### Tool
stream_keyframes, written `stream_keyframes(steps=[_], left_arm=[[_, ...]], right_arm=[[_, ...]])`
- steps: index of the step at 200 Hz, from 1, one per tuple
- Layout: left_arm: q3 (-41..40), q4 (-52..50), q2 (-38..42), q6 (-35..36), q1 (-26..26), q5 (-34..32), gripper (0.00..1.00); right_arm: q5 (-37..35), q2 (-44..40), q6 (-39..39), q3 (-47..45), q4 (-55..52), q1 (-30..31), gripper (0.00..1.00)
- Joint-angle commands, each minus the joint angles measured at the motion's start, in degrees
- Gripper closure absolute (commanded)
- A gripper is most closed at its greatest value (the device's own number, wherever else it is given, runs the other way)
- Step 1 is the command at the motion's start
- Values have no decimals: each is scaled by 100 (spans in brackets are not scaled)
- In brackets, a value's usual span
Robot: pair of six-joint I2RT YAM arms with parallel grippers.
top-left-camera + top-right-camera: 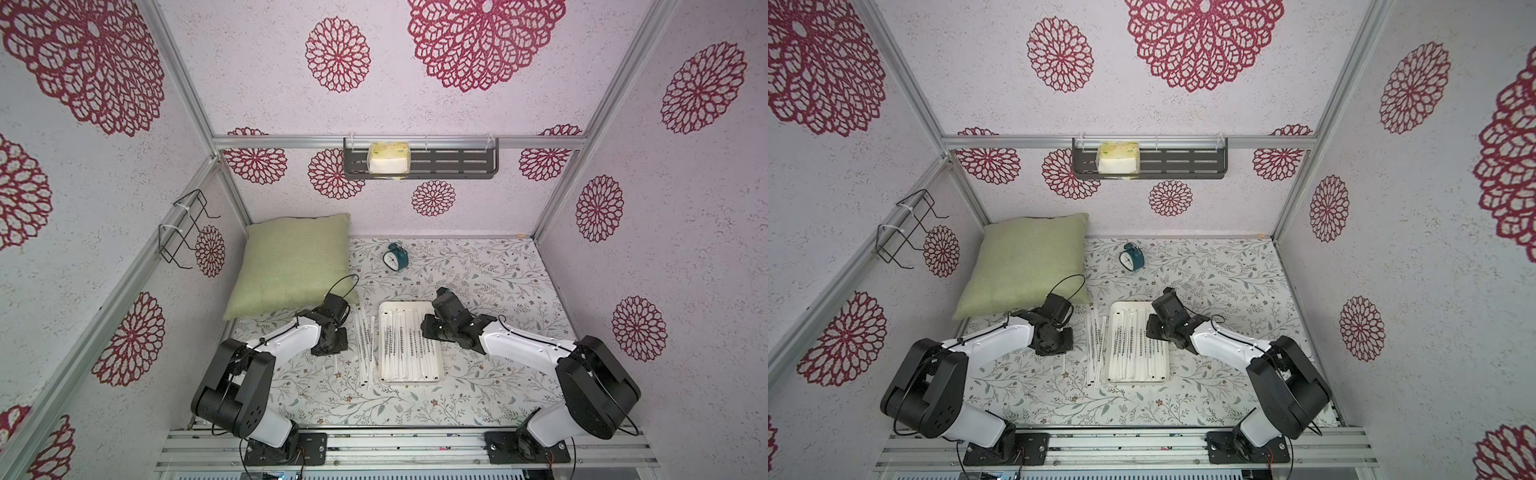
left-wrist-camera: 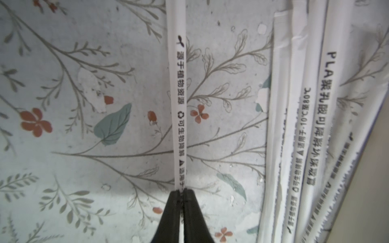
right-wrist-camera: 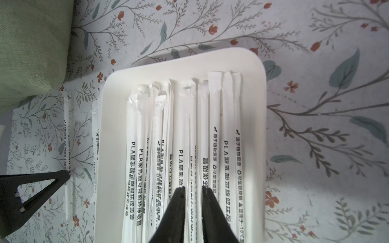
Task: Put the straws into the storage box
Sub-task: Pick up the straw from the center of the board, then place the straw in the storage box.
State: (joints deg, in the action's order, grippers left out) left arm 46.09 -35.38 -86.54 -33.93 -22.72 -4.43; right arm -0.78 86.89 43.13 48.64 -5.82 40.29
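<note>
The storage box [image 1: 411, 304] is a shallow white tray in the middle of the table, and several white wrapped straws [image 1: 405, 349] lie lengthwise in it. More straws [image 1: 364, 338] lie loose on the table just left of it, as both top views show. My left gripper [image 2: 181, 190] is down at the table, shut on one printed straw [image 2: 177, 94] lying apart from the others [image 2: 294, 126]. My right gripper [image 3: 193, 188] hovers over the box [image 3: 255, 105], slightly open, with nothing gripped; the straws [image 3: 185, 126] lie below it.
A green pillow [image 1: 291, 262] fills the back left, close behind my left arm. A small teal alarm clock [image 1: 395, 257] stands behind the box. A dark slotted shelf [image 1: 457, 164] hangs on the back wall and a wire rack [image 1: 183, 228] on the left wall.
</note>
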Motion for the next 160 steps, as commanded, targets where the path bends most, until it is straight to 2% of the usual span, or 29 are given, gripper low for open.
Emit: stream_keyframes(steps=[1, 56, 87, 115, 138, 160], left_arm=[[214, -387, 394, -234, -216, -96, 94], [219, -555, 1210, -1184, -1154, -167, 96], [730, -349, 1288, -1621, -2054, -388, 97], [1385, 318, 656, -1679, -2724, -396, 97], [1719, 1043, -221, -1775, -2861, -45, 96], [2103, 1274, -973, -1946, -2946, 252, 96]], right_arm=[[46, -197, -23, 119, 16, 24, 79], [78, -186, -60, 172, 4, -3, 79], [164, -339, -48, 95, -13, -214, 79], [170, -636, -102, -32, -49, -565, 79], [202, -847, -138, -155, -72, -867, 79], [291, -959, -193, -191, -140, -1011, 79]])
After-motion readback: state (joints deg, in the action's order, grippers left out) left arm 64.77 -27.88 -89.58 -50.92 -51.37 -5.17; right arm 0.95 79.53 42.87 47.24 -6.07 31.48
